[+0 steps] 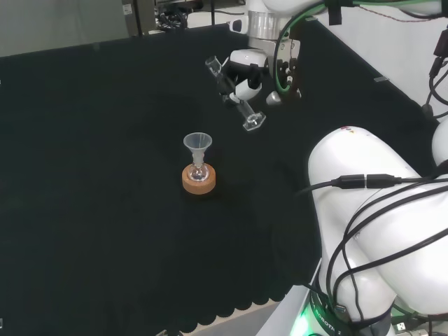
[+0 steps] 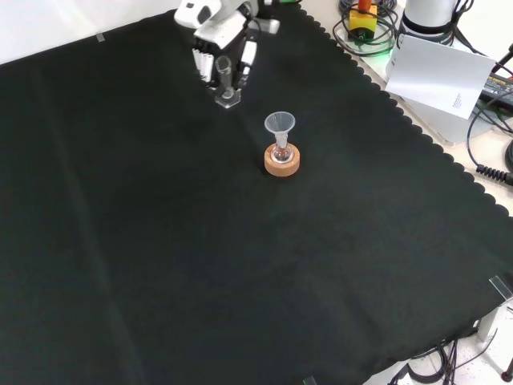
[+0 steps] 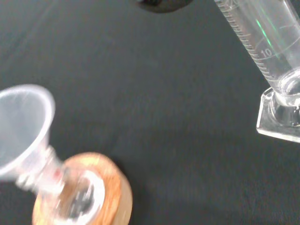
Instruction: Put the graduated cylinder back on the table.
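The hand (image 1: 246,75) is curled round a clear graduated cylinder (image 1: 235,95), which hangs tilted above the cloth with its flat base (image 1: 255,122) lowest. In the front view the hand (image 2: 223,36) grips the cylinder (image 2: 225,80) near the top of the cloth. The wrist view brings the cylinder (image 3: 262,47) close, its printed scale and foot (image 3: 280,117) over bare black cloth. A small flask with a clear funnel (image 1: 197,147) in its neck stands on a cork ring (image 1: 199,180), apart from the cylinder; the funnel (image 2: 279,124) and the cork ring (image 2: 281,161) are also in the front view.
Black cloth (image 1: 98,182) covers the bench, with wide bare room round the flask. The arm's white links (image 1: 378,203) stand at the right of the head view. Beyond the cloth's scalloped edge in the front view lie a white paper (image 2: 439,74) and cables (image 2: 489,152).
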Robot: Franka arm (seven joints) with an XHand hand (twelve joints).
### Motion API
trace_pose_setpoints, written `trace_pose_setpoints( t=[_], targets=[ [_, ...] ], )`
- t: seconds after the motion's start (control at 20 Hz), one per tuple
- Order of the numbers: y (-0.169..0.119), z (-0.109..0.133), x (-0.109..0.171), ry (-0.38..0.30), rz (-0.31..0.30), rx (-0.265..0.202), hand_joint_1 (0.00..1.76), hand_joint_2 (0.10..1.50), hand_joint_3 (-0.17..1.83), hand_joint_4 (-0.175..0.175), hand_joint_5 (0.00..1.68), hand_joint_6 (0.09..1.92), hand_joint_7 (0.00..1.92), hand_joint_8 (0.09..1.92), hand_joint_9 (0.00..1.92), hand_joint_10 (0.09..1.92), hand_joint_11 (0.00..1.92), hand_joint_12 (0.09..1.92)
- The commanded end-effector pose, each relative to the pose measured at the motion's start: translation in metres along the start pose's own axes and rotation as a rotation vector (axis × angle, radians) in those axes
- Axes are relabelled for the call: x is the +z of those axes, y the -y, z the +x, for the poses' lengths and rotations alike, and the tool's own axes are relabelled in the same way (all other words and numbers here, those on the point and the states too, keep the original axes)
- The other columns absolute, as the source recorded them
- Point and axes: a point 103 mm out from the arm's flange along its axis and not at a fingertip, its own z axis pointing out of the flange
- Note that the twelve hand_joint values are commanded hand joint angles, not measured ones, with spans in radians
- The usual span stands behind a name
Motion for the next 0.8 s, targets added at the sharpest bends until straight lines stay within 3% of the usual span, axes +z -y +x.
trace_pose_setpoints(
  t=[0.05,0.45,0.8],
  targets=[
    [-0.052,-0.029,0.021,-0.147,-0.191,-0.008,1.26,1.11,0.0,-0.175,0.98,1.0,1.0,0.99,1.4,0.09,1.21,0.75],
    [-0.083,-0.033,0.035,-0.216,-0.251,-0.022,1.26,1.12,0.0,-0.175,0.97,1.02,0.98,1.02,1.38,0.09,1.21,0.75],
    [-0.095,-0.039,0.048,-0.269,-0.291,-0.004,1.26,1.12,0.0,-0.175,0.96,1.03,0.98,1.03,1.38,0.09,1.2,0.76]
  ],
)
